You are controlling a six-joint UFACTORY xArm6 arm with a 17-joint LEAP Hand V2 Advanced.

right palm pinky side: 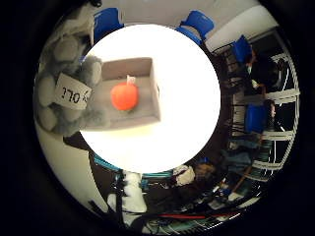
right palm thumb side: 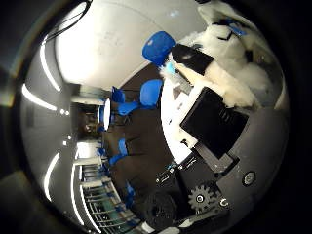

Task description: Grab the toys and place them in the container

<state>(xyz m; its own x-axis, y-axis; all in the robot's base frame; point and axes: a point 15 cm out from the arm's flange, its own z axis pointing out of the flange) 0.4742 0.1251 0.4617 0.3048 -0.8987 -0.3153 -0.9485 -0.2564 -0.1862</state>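
Note:
A grey plush toy [right palm pinky side: 67,69] with a white tag fills one side of the little finger side palm view, close to the palm, overlapping the end of the container. The container [right palm pinky side: 150,71] is an open grey box on a round white table [right palm pinky side: 192,98]. A red-orange round toy [right palm pinky side: 124,95] lies inside it. In the thumb side palm view the plush toy's pale fur [right palm thumb side: 239,63] presses against my hand [right palm thumb side: 210,122], whose black and white fingers curl against it. The hand holds the plush above the table beside the box.
Blue chairs [right palm pinky side: 197,22] stand around the far side of the table, and more blue chairs [right palm thumb side: 156,46] show in the thumb side palm view. Shelving and clutter [right palm pinky side: 251,147] line the room beyond the table's edge.

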